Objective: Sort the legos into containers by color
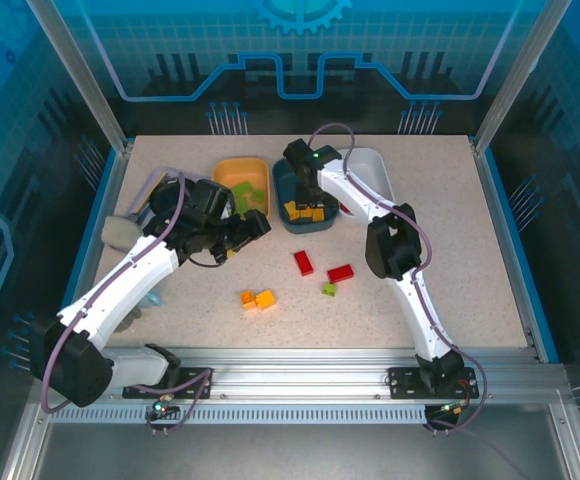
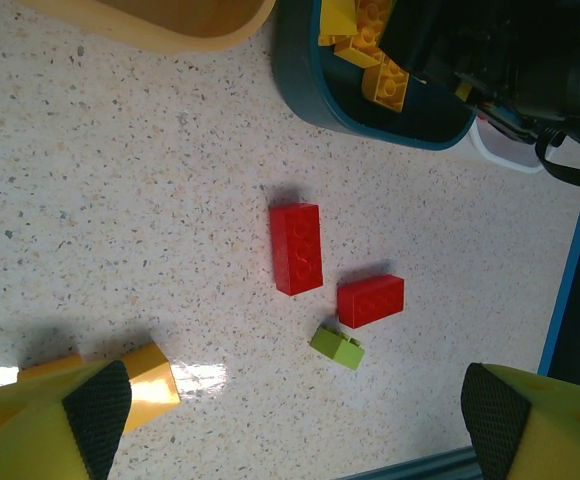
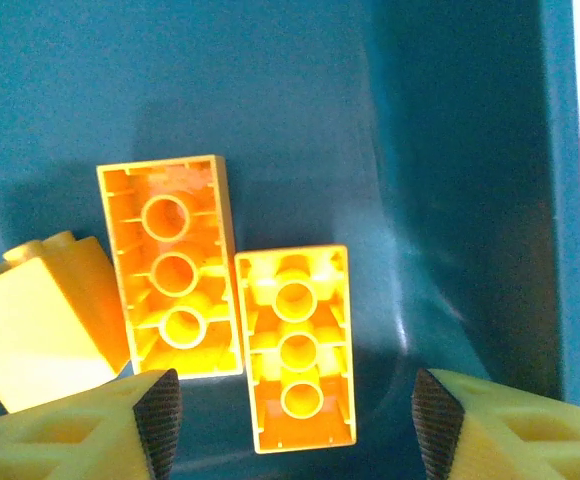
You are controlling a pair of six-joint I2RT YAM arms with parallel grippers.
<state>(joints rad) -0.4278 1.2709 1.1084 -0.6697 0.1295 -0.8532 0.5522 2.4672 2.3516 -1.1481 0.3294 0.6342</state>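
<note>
My right hand [image 3: 295, 400] hangs open in the teal tub [image 3: 470, 150], holding nothing. The yellow brick [image 3: 295, 345] lies loose on the tub floor between its fingers [image 3: 160, 410]. I'd lift straight up, clear of the wall. My left hand [image 2: 295, 405] is wide open and empty above the desk [image 2: 120, 200], near the red bricks [image 2: 296, 248].

The left arm [image 1: 130, 275] extends forward and inward, and the left gripper [image 2: 295, 420] has its jaws wide apart. The right arm [image 1: 410, 285] reaches forward with the wrist pitched down. The right gripper [image 3: 297, 415] has its jaws parted and grips nothing.
</note>
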